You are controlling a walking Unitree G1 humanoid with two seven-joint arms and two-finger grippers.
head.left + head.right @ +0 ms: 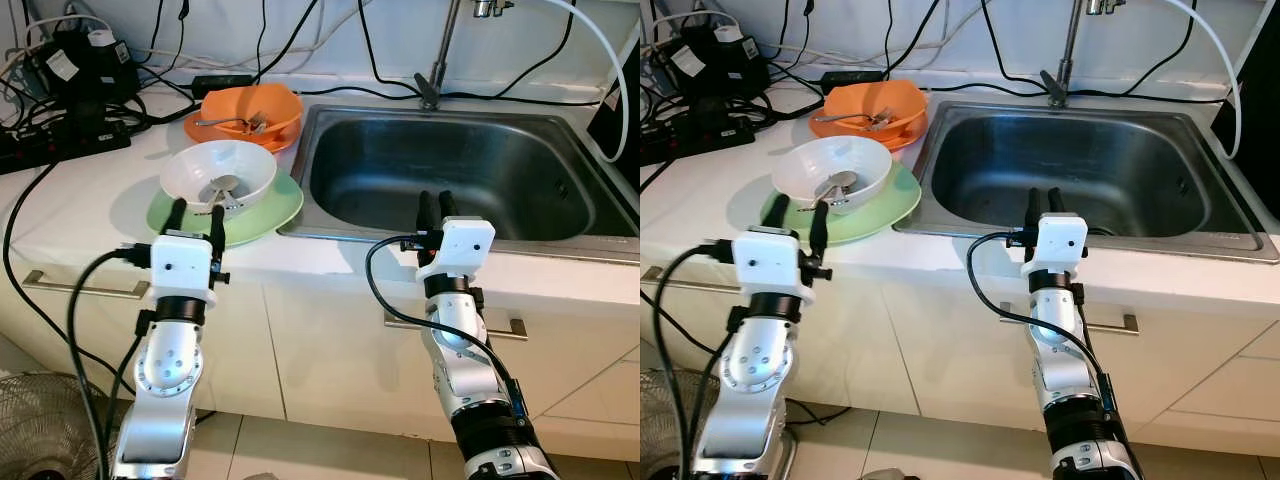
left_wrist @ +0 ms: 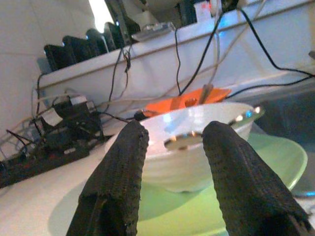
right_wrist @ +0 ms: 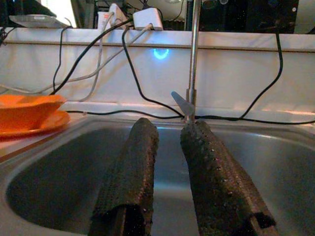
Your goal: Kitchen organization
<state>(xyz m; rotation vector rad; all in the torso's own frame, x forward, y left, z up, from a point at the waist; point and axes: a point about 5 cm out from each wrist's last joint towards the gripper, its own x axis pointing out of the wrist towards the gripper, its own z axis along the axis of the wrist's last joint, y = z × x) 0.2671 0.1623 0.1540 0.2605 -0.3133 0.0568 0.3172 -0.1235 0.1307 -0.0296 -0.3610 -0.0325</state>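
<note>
Silver arms rise from the bottom of the head views, one at 7 o'clock and one at 5 o'clock, in front of white cabinet doors (image 1: 330,340) with metal bar handles. At the counter's front edge the left gripper (image 1: 196,216) stands with its two black fingers spread apart and empty, their tips over the green plate (image 1: 275,212); through the left wrist view a white bowl (image 2: 197,142) shows in the gap between the fingers. That white bowl sits on the green plate, at about 10 o'clock from the centre of the head view, and holds a metal spoon (image 1: 222,188) lying inside it. To its right, the right gripper (image 1: 437,208) reaches over the near rim of the steel sink (image 1: 520,130), its fingers a little parted and holding nothing, pointing toward the faucet (image 3: 193,54) at 1 o'clock. Farther back on the white counter (image 1: 90,190), at 11 o'clock, an orange bowl (image 1: 268,104) rests on an orange plate (image 1: 200,130), with metal cutlery (image 1: 235,123) in it. Behind these, at the far left, black power strips and chargers (image 1: 75,70) lie in a tangle of black cables (image 1: 300,40) running along the wall.
</note>
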